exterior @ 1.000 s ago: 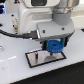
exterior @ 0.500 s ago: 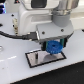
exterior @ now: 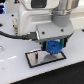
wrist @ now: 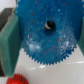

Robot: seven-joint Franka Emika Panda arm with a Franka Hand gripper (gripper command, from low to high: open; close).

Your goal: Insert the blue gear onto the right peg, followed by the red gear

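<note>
The gripper (exterior: 54, 46) holds the blue gear (exterior: 53, 48) clamped between its green pads (wrist: 9, 45), one on each side of the toothed disc, so its jaws stand only as wide as the gear. In the exterior view the gear hangs over the black-framed pale plate (exterior: 35, 59), at the plate's far right part as that view shows it; whether it touches the plate cannot be told, and the right peg is hidden. In the wrist view the gear's dark centre hole (wrist: 49, 24) faces the camera, and the red gear (wrist: 18, 79) lies on the white tabletop (wrist: 55, 74) near the blue one, apart from it.
</note>
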